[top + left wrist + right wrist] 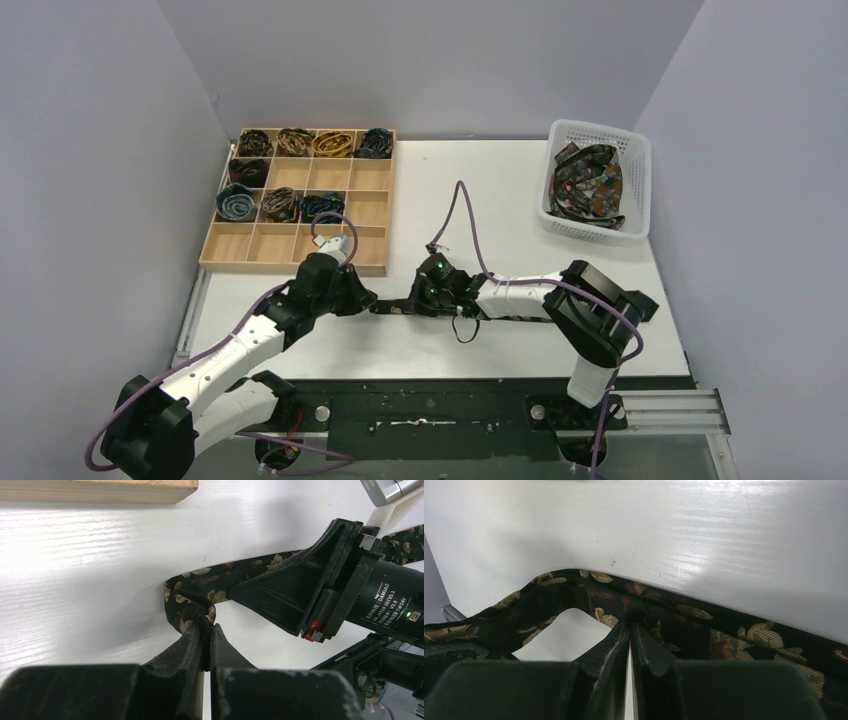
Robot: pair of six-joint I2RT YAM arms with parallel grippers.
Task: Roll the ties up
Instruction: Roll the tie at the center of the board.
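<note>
A dark tie with gold leaf print (392, 307) lies as a strip across the table's near middle, running right under the right arm. My left gripper (366, 299) is shut on its left end, where the fabric folds into a small loop (186, 605). My right gripper (418, 300) is shut on the same tie a little further right, pinching a fold (634, 611). The right gripper's body (320, 590) shows close by in the left wrist view. Several rolled ties (300, 142) sit in the wooden tray's compartments. Loose ties (588, 182) lie heaped in the white basket.
The wooden compartment tray (345, 237) stands at the back left, its near corner (170, 492) just beyond my left gripper. The white basket (640, 175) stands at the back right. Purple cables (465, 215) arch over the table's middle.
</note>
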